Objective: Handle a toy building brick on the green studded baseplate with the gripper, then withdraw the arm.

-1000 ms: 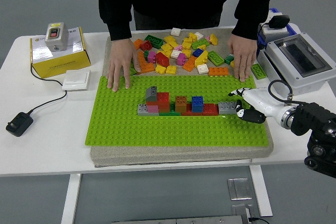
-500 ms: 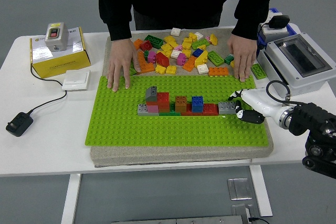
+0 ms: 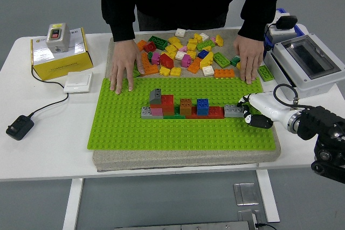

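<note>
right hand (image 3: 252, 110) has edged downward beside grey brick (image 3: 233, 111), lying left-right.

I see a bright green baseplate (image 3: 161, 133) with bumps all over. On it sit 1 blue brick (image 3: 202, 106), 1 brown brick (image 3: 186, 106) and several grey bricks (image 3: 233, 111). My right hand (image 3: 254, 110) is white and black. The box (image 3: 56, 57) is yellow.

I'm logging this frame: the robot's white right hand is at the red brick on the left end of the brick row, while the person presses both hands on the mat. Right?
Not quite. In the head view the white right hand is at the grey brick on the right end of the brick row on the green studded baseplate. The person's hands do rest at the baseplate's far edge.
</note>
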You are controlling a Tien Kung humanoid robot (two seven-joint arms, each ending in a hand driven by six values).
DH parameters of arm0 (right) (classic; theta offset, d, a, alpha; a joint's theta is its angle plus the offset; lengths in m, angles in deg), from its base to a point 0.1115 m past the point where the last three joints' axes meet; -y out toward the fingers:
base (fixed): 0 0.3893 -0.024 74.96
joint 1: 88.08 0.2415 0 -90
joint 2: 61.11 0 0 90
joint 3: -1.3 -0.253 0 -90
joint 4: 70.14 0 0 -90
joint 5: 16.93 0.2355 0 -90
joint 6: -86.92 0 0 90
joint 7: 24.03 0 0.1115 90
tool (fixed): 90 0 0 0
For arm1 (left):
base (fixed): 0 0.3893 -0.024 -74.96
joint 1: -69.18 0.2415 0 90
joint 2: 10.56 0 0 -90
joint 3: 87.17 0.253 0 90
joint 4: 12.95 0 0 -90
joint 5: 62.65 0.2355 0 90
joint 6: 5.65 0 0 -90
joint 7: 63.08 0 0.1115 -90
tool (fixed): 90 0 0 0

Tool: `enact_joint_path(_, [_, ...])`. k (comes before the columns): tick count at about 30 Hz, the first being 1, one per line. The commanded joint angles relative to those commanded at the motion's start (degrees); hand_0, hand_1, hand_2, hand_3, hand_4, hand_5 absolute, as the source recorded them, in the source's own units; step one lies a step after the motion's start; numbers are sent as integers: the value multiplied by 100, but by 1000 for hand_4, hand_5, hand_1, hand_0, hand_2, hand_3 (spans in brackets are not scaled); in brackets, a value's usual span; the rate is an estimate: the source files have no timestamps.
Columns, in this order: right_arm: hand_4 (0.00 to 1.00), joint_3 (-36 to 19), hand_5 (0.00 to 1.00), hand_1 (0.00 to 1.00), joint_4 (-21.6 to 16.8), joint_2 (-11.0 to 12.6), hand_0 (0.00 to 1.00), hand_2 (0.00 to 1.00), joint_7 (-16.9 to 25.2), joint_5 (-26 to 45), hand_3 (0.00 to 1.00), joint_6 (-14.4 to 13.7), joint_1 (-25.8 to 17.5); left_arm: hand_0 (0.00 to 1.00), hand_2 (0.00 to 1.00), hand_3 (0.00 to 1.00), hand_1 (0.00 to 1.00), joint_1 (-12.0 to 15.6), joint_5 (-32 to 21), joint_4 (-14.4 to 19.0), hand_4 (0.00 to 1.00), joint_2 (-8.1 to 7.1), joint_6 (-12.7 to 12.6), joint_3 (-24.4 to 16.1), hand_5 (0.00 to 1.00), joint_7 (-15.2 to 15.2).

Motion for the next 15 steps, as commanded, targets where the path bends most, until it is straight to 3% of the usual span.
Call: enact_joint_path(15, [2, 52, 602, 197, -28, -55, 56, 793, 50, 27, 723, -82, 20, 717, 594, 637, 659, -15, 45, 0, 267, -1, 10, -41, 678, 22])
